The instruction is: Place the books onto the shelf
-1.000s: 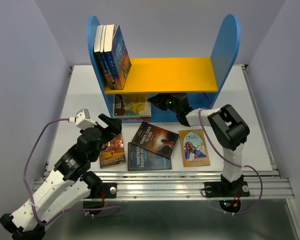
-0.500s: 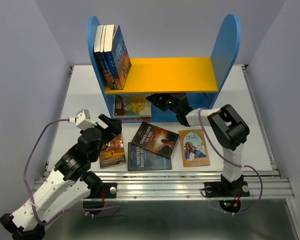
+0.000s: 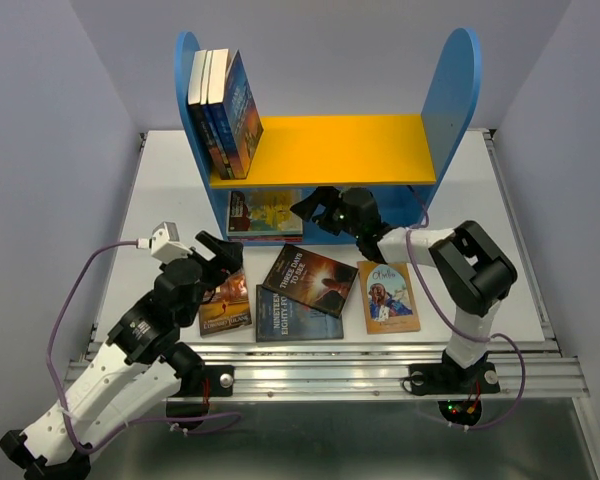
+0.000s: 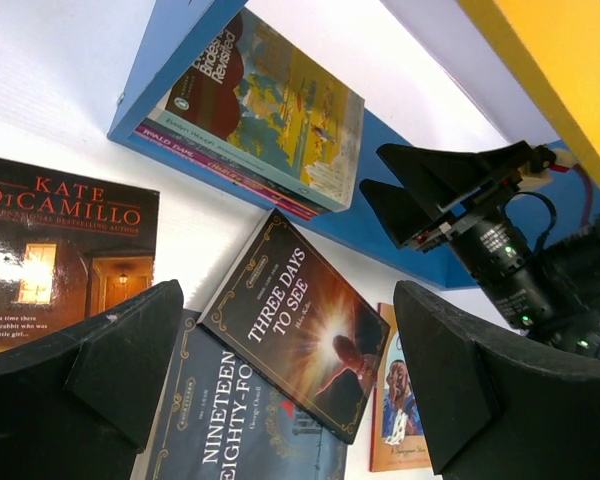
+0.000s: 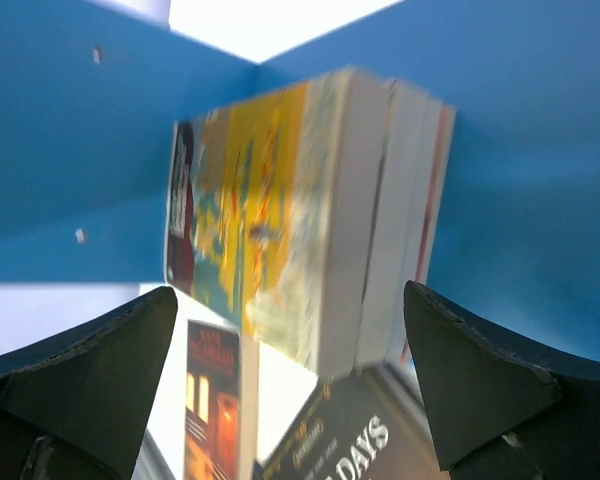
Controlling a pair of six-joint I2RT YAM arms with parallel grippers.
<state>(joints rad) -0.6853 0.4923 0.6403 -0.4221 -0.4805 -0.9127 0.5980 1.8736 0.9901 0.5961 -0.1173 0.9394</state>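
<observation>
On the shelf (image 3: 458, 90), three books (image 3: 223, 110) stand upright on the yellow upper board (image 3: 350, 145), leaning against the left blue side panel. In the lower compartment (image 5: 540, 150) a small stack (image 3: 265, 213) lies flat at the left end, a yellow-teal illustrated cover on top. The right wrist view is blurred, so the stack looks like three books, but I cannot be sure.

The right gripper (image 3: 315, 207) sits at the front of that compartment, just right of the stack. Its jaws are spread wide and hold nothing.

Four more books lie flat on the white table (image 3: 500, 200) in front of the shelf. The Kate DiCamillo book (image 4: 50, 240) is on the left and the dark blue Nineteen Eighty-Four (image 3: 298, 318) is beside it. Three Days to See (image 3: 310, 278) is tilted and overlaps the blue one's upper edge. The tan book with a figure (image 3: 388, 295) lies apart on the right.

The left gripper (image 3: 220, 252) hangs over the upper edge of the Kate DiCamillo book, its fingers wide apart and empty.
</observation>
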